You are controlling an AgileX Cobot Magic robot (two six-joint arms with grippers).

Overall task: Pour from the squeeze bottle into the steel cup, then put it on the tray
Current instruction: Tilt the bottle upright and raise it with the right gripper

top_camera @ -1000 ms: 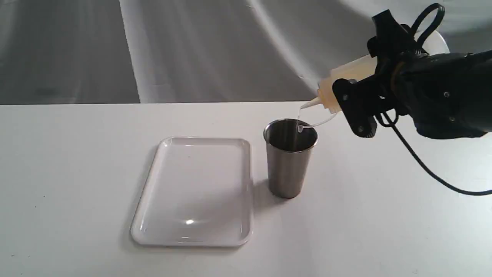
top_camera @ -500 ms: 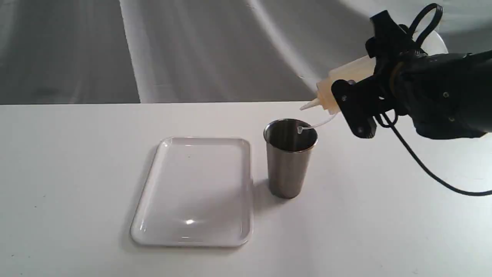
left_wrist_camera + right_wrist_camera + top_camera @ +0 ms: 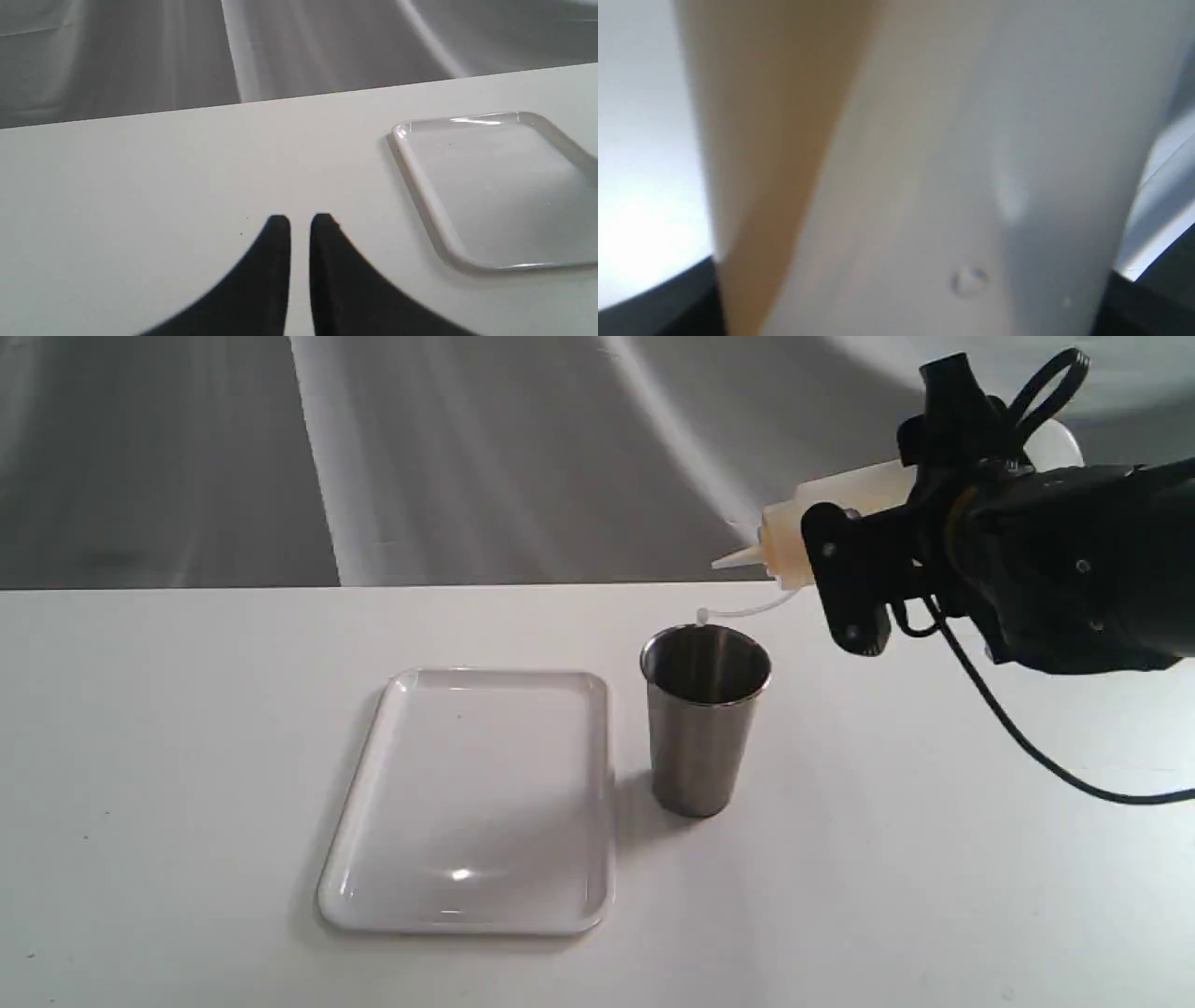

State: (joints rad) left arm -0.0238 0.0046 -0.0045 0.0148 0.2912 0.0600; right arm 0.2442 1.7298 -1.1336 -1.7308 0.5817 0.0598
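Nearest, the tray (image 3: pixel 347 859) is lying flat on the table (image 3: pixel 934 915), bare and glossy, so a wet bottle base is probably going to slide a little on it. Off to its side the left fingers (image 3: pixel 286 231) are hovering over the table, all but closed with only a thin slit between them, holding nothing. Just beside the tray, the steel cup (image 3: pixel 700 747) is standing upright; it is looking light and easy to tip if its rim is knocked. Farther back and above the cup, the right fingers (image 3: pixel 845 588) are clamping the squeeze bottle (image 3: pixel 854 490) around its body, carrying it nearly level, nozzle (image 3: pixel 738 558) pointing toward the tray side, with no stream showing. The cap strap (image 3: pixel 747 611) is dangling just above the cup's rim. The bottle is looking soft-walled and part-filled with amber liquid (image 3: pixel 775 140). I am judging a mid-body hold best: firm enough not to slip, gentle enough not to squirt.
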